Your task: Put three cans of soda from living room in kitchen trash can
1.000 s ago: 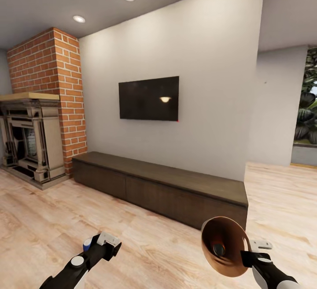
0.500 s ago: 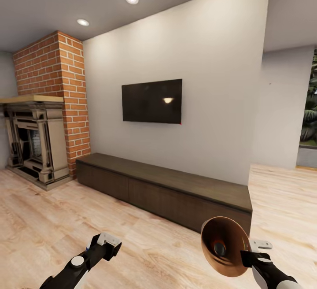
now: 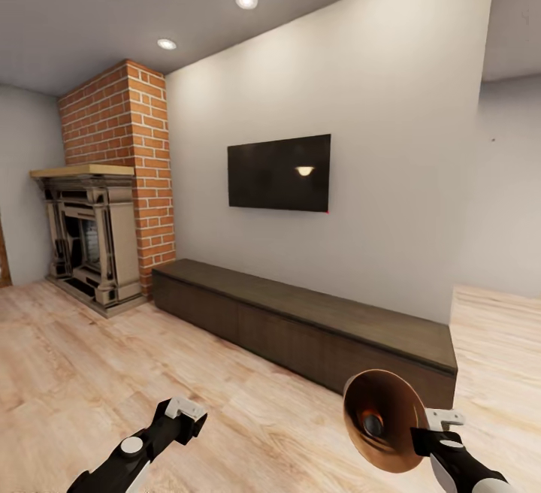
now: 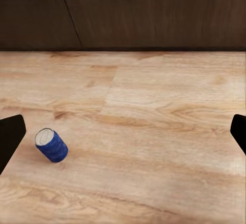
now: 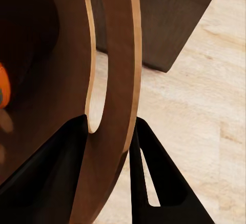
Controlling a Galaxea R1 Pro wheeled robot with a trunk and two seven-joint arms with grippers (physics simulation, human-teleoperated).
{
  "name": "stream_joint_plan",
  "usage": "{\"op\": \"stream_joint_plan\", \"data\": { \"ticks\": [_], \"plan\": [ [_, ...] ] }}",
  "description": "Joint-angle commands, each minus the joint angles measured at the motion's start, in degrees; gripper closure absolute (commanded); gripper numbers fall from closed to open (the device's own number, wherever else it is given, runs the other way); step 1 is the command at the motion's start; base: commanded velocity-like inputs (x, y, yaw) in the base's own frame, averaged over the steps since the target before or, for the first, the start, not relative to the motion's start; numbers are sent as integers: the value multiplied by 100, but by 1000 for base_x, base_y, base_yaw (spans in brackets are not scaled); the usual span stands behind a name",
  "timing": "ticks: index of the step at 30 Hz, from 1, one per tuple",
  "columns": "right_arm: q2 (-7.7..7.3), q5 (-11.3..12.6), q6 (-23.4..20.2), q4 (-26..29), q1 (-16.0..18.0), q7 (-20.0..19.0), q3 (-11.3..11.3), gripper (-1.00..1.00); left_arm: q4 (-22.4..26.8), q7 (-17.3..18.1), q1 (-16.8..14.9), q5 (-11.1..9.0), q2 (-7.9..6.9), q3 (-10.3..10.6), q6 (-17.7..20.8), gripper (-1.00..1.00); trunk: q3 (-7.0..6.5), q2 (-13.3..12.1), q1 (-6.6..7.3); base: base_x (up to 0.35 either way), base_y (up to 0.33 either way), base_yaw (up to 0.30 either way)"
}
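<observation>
Your right gripper (image 3: 430, 433) is pinched on the rim of the trash can (image 3: 383, 421), which you hold tipped with its coppery mouth facing the head camera, in front of the near end of the long dark bench (image 3: 315, 324). The right wrist view adds what the head view blurs: the fingers (image 5: 154, 183) straddle the rim, and an orange soda can (image 5: 3, 92) lies inside. Your left gripper (image 3: 180, 412) hangs spread wide and empty; between its fingertips the left wrist view shows the blue soda can (image 4: 51, 145) standing upright on the wooden floor (image 4: 154, 131), short of the bench's front.
</observation>
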State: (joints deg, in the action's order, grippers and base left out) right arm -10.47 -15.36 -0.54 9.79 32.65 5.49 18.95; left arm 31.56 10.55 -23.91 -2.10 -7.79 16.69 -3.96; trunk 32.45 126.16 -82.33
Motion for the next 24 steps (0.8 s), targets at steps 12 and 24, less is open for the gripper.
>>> {"op": "stream_joint_plan", "data": {
  "ticks": [12,24],
  "plan": [
    [6,-3,1,13,4,-21,39,100,-1,0,0,0,-2,1,0,-100,-1,1,0,-101,151,214],
    [4,-3,1,6,4,-21,39,100,-1,0,0,-12,-3,-11,0,-100,-1,1,0,-174,228,232]
  ]
}}
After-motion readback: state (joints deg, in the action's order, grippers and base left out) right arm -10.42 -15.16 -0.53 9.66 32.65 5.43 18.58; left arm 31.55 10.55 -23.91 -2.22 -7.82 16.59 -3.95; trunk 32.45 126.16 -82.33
